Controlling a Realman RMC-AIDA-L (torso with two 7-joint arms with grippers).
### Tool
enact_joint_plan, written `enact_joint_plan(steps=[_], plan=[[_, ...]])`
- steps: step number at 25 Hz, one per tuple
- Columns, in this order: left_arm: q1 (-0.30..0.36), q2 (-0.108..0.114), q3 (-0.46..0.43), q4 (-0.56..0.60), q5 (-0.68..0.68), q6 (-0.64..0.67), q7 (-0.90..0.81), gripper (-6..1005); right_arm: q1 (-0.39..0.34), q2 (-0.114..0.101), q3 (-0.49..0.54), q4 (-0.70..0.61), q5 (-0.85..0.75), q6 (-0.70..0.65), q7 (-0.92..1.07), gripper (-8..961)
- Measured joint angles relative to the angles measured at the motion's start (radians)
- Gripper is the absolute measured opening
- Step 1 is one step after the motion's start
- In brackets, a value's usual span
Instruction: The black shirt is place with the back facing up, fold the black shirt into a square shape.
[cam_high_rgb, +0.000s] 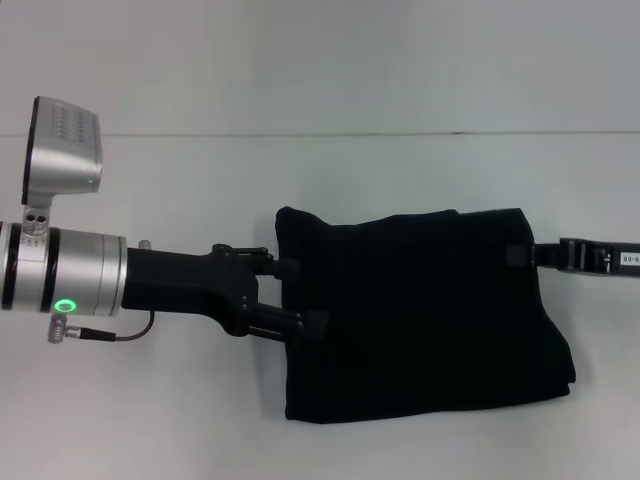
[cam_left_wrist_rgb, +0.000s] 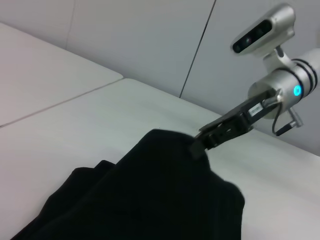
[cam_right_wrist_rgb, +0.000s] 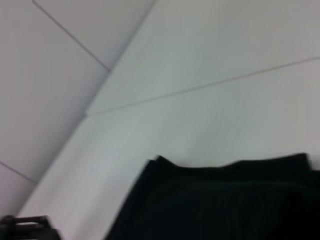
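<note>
The black shirt (cam_high_rgb: 420, 310) lies on the white table as a folded, roughly rectangular bundle; it also shows as the black shirt (cam_left_wrist_rgb: 150, 200) and the black shirt (cam_right_wrist_rgb: 225, 200) in the wrist views. My left gripper (cam_high_rgb: 300, 295) is at the bundle's left edge, fingers spread apart, their tips lost against the dark cloth. My right gripper (cam_high_rgb: 525, 256) reaches in from the right and pinches the upper right corner. In the left wrist view the right gripper (cam_left_wrist_rgb: 197, 146) holds that corner slightly raised.
The white table (cam_high_rgb: 200, 420) extends all around the shirt, with a seam line (cam_high_rgb: 300, 134) running across the far side. A grey wall (cam_left_wrist_rgb: 150, 35) stands behind the table. Nothing else lies on the surface.
</note>
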Motion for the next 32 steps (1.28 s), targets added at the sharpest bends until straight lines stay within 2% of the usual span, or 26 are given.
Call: enact_joint_plan(steps=[6,11,17,22,26,28,32], plan=[[-0.008,-0.001,0.001,-0.003,0.001,-0.004,-0.014,950,0.012,0.006,-0.002,0.046,-0.064,0.102,0.000,46],[-0.012,-0.001,0.004,-0.003,0.002,-0.023,-0.017,950,0.011,0.003,-0.001,0.056,-0.080,0.114,-0.019,77],[-0.021,0.002,-0.001,0.002,0.001,-0.049,-0.024,949,0.007,-0.015,0.008,0.046,-0.076,0.092,-0.019,115],[-0.032,-0.003,-0.002,0.003,0.000,-0.110,-0.048,949,0.031,-0.058,0.017,0.040,-0.074,0.077,0.036,344],[-0.053,-0.005,-0.001,0.001,0.000,-0.195,-0.139,949,0.058,-0.091,0.011,0.040,-0.079,0.077,0.126,513],[-0.063,-0.006,0.002,-0.003,0.000,-0.255,-0.219,949,0.066,-0.098,0.009,0.040,-0.080,0.077,0.167,598],[-0.086,-0.007,0.006,-0.007,0.003,-0.367,-0.385,949,0.075,-0.103,0.017,0.039,-0.079,0.077,0.197,702]])
